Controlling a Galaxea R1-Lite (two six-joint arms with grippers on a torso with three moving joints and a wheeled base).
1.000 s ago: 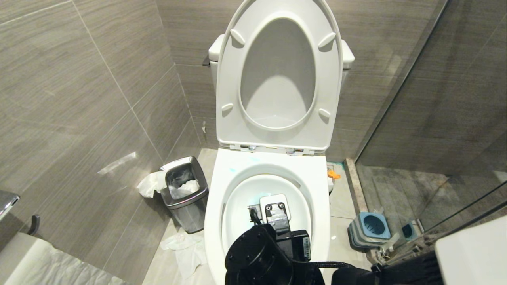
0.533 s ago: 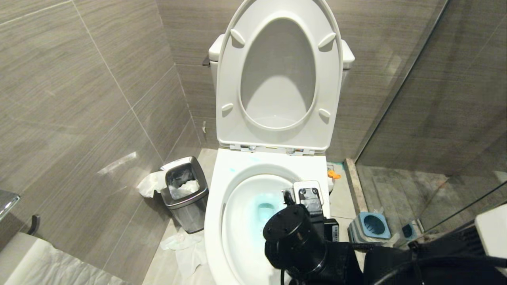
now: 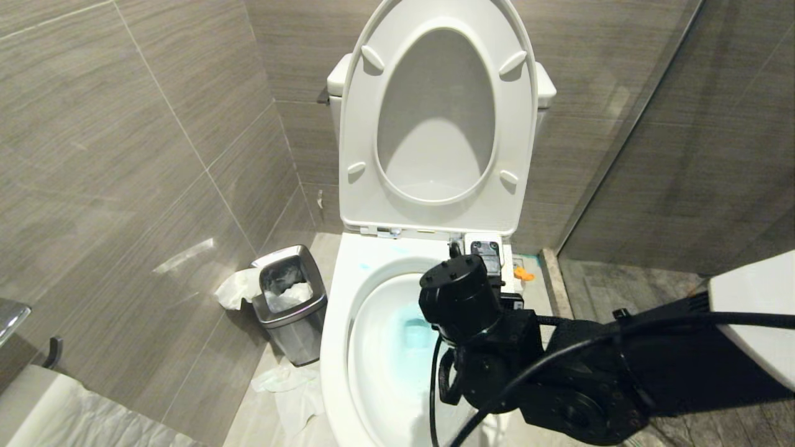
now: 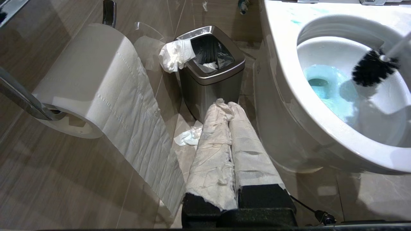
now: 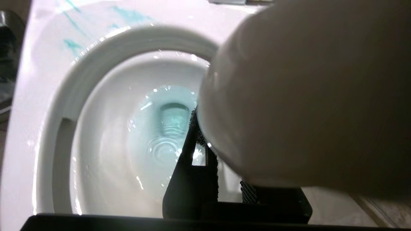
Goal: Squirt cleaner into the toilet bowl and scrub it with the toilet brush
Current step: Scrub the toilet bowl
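1. The toilet bowl (image 3: 348, 323) is taken as the landmark. Its seat and lid are seen standing up at the back.
2. The cleaner (image 3: 413, 332) is seen as blue water at the bottom of the toilet bowl, with thin blue smears on the white rim at the back.
3. The toilet brush (image 4: 369, 69) is held inside the toilet bowl. In the left wrist view its black bristles are seen near the right inner wall, above the blue water. Whether the wall is touched cannot be told.
4. The right pincer (image 5: 221, 170) is closed around the white handle of the toilet brush, which fills much of the right wrist view. The right arm is seen over the right side of the toilet bowl.
5. The left pincer (image 4: 229, 144) is shut on nothing, and its fingers are wrapped in white paper. It is parked low to the left of the toilet bowl, pointing at the bin (image 4: 210, 72).
6. A toilet roll (image 4: 93, 89) hangs on the wall left of the toilet bowl, past the bin.
7. The squirting step is judged to be done, because the water is blue. The scrubbing step is judged to be in hand.
8. For the next move, the bristles should likely be pressed on the wall and swept round under the rim. The grip should be kept tight so the handle is not dropped.
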